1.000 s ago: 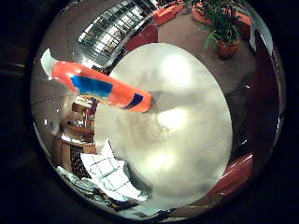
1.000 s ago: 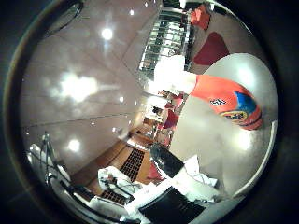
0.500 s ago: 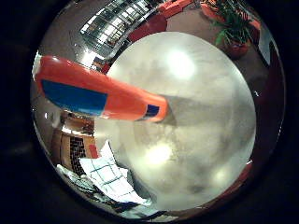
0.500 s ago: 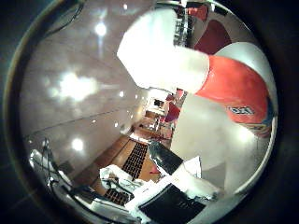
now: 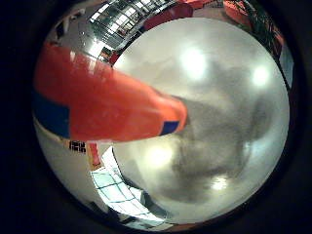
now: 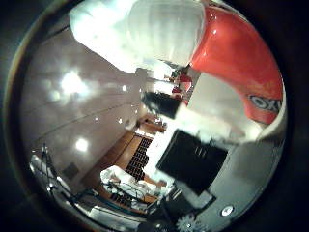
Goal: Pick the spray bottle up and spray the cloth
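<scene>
An orange spray bottle (image 5: 102,105) with a blue label stands on a round pale counter (image 5: 229,122), filling much of the view, very close to the palm. Its white ribbed spray head (image 6: 159,31) looms large. Fingers (image 6: 193,162): grip cannot be told.

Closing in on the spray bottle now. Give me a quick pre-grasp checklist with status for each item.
1. Spray bottle close to the palm, filling much of the view: ok.
2. White spray head in sight, unobstructed: ok.
3. Bottle upright on the round table: ok, its base rests there.
4. Fingers curled round the bottle: not ok, not yet.
5. Cloth located: ok, in view.
6. Nozzle direction: cannot tell.
</scene>
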You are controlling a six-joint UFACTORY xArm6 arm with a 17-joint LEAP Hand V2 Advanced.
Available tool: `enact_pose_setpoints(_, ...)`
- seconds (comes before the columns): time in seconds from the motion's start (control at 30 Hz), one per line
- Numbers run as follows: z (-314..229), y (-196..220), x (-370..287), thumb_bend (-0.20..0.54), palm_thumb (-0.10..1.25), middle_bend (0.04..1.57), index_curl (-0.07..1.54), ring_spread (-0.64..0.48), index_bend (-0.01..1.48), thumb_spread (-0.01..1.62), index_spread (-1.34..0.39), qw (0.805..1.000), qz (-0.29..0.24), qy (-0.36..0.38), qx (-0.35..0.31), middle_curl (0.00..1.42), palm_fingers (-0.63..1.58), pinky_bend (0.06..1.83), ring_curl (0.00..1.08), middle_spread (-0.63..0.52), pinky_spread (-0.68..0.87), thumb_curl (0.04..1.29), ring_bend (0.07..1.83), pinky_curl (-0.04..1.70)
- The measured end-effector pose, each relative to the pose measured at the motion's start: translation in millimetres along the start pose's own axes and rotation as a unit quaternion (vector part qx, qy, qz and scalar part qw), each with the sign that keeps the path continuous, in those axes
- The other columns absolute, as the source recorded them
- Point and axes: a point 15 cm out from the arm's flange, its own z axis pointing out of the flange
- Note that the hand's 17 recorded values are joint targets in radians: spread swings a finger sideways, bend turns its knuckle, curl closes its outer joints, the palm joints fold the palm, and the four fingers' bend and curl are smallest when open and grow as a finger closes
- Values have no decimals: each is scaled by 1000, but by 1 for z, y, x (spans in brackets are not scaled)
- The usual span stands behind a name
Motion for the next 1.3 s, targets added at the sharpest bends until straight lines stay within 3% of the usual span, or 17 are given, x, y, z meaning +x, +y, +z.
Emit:
enact_pose_setpoints(0.17,25,-1,-14,11,796,1124,666,-240,848,983,-343,1000,0,-22,-4,750,1217,1098,609,-190,-304,352,1207,654)
enact_pose_setpoints(0.33,41,-10,-35,40,1039,1289,783,-227,1093,976,-257,998,12,-58,32,785,1152,1192,686,-141,-251,437,1326,827)
enact_pose_setpoints(0.47,43,-17,-59,16,1117,1344,796,-222,1155,975,-215,997,-3,-63,38,774,1115,1212,722,-120,-219,500,1357,957)
enact_pose_setpoints(0.73,29,-18,-116,-12,1142,1387,783,-228,1198,961,-192,998,-47,-34,11,742,1093,1153,772,-89,-188,600,1368,1178)
enact_pose_setpoints(1.1,-8,58,-173,-12,1137,1401,767,-232,1204,941,-187,987,-68,50,-139,711,1103,1064,807,-83,-166,682,1356,1388)
enact_pose_setpoints(1.3,-33,90,-175,-14,1143,1404,762,-232,1200,931,-187,961,-78,156,-213,701,1112,1028,818,-82,-162,710,1348,1454)
